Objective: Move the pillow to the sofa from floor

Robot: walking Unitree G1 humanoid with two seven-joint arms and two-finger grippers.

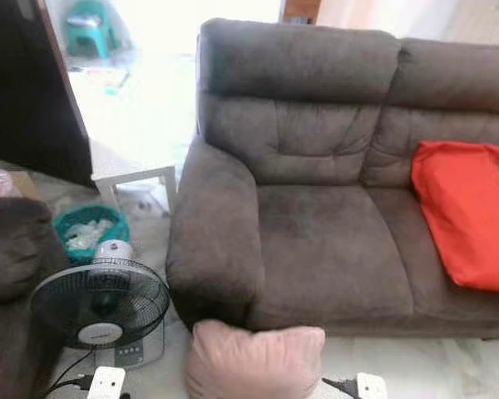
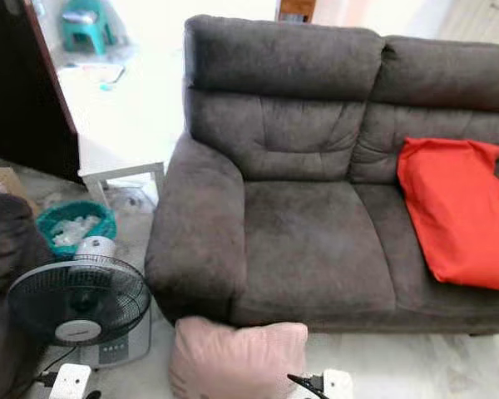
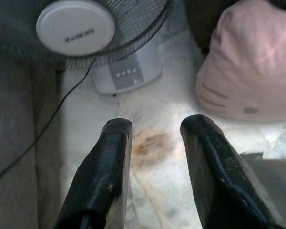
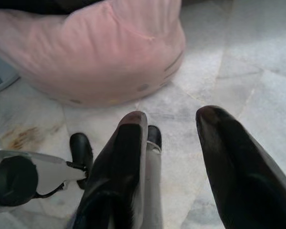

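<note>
Both spread wide, holding nothing: left pincer (image 3: 155,129) and right pincer (image 4: 174,119) just above floor (image 4: 257,71), near pink pillow (image 1: 254,362).

Home living room: brown sofa (image 1: 316,208), standing fan (image 1: 100,306), marble floor (image 3: 157,157).

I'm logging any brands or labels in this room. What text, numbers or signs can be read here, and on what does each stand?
Fan hub cap: a short grey brand word, too blurred to read.
Fan base panel: a row of small buttons, no legible markings.
Pink pillow, red cushion, sofa, teal basket: no text visible.
So nothing can be quoted with confidence.
</note>
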